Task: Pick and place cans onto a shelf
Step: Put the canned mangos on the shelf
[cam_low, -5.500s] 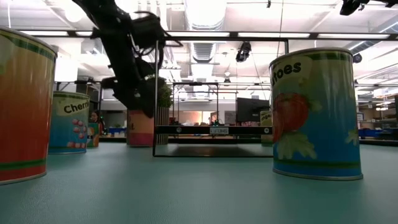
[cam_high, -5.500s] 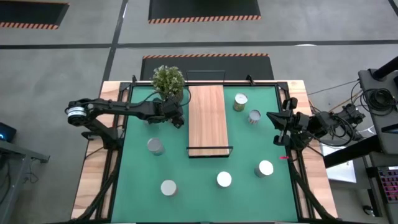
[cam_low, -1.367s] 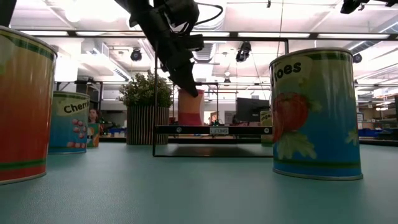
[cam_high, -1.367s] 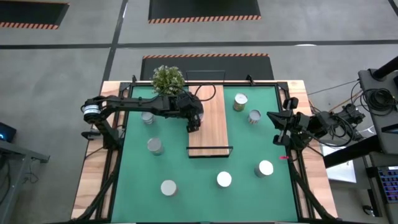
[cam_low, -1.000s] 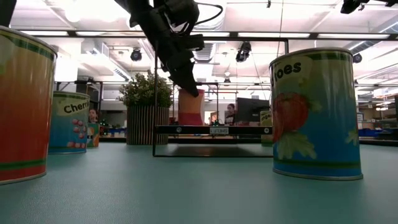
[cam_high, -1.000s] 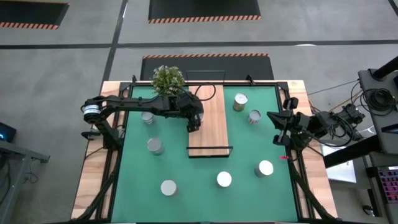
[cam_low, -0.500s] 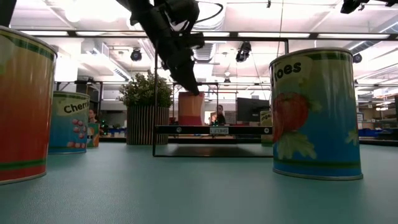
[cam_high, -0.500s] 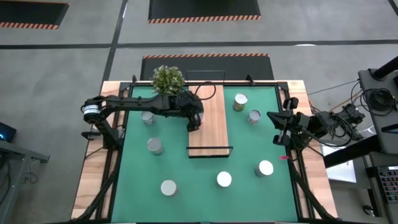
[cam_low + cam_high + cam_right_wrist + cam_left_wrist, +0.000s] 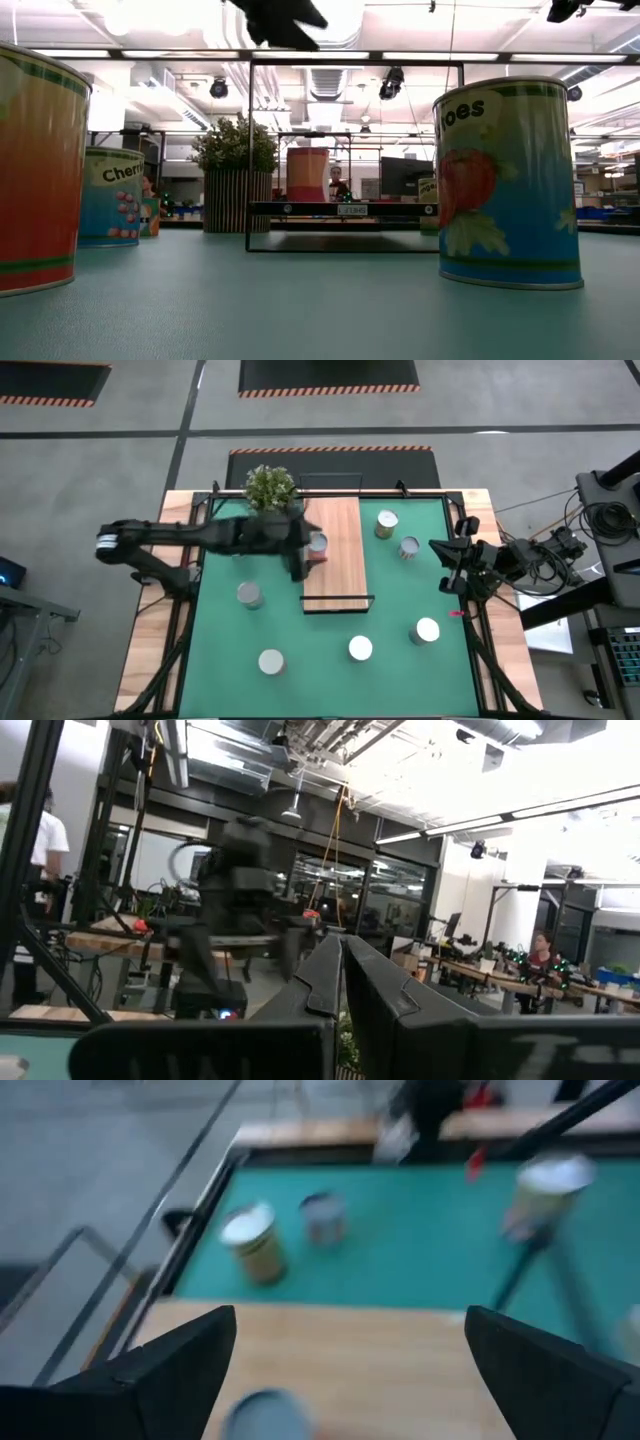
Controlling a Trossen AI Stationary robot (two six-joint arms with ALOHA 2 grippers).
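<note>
Seven cans are countable from above: one red-sided can (image 9: 318, 544) standing on the shelf (image 9: 340, 575) near its left edge, two (image 9: 386, 522) (image 9: 408, 547) on the green mat (image 9: 330, 625) just right of the shelf, and four across the nearer mat, at (image 9: 249, 594), (image 9: 271, 661), (image 9: 360, 648) and (image 9: 427, 630). One potted plant (image 9: 270, 488) sits at the far edge.

The left end effector (image 9: 296, 563) hovers over the shelf near its left edge, fingers (image 9: 170, 1370) spread wide with nothing between them. The left arm's dark body covers a patch of mat, and what lies under it can't be made out. The low view cuts that end effector off at the top edge, and the nearest can (image 9: 35, 170) is sliced by the side.

The right end effector (image 9: 447, 565) waits at the desk's right edge, fingers pressed together, empty. Most of the shelf's board is bare.
</note>
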